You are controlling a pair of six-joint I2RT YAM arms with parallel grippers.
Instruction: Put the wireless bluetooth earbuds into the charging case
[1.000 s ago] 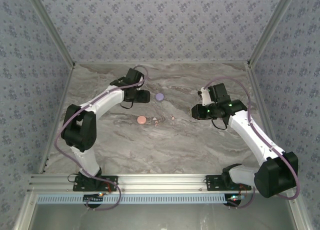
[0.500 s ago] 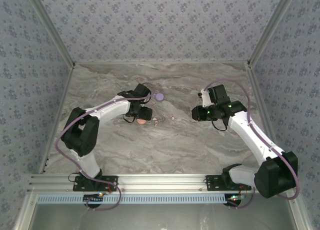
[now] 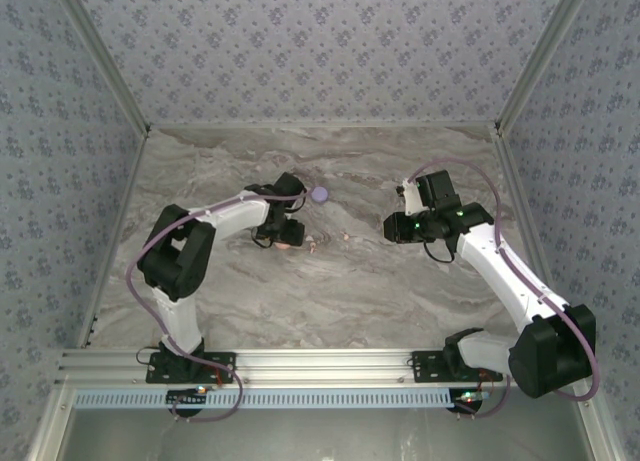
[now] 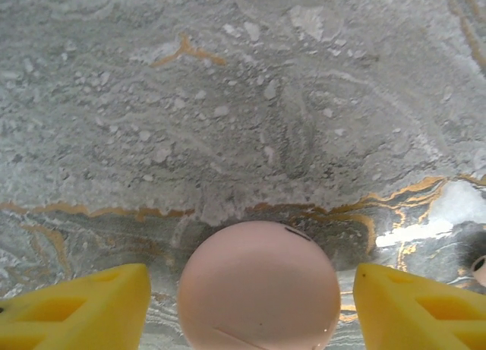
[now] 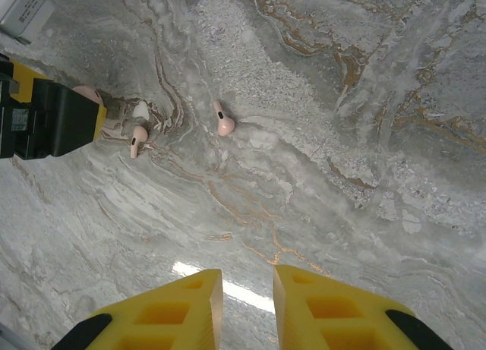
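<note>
Left gripper [image 4: 250,304] stands wide, straddling the pink case [image 4: 258,285], untouched. Right gripper [image 5: 247,308] narrow, empty; pink earbuds [image 5: 223,119] at 11 o'clock.

This is a robot test cell in a lab: patterned fabric walls [image 3: 320,51] enclose a marble-look tabletop [image 3: 330,291], with an aluminium rail [image 3: 320,363] along the bottom of the frame.

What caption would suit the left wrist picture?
Left hand open, yellow fingers flanking the closed pink round case on marble table.
</note>
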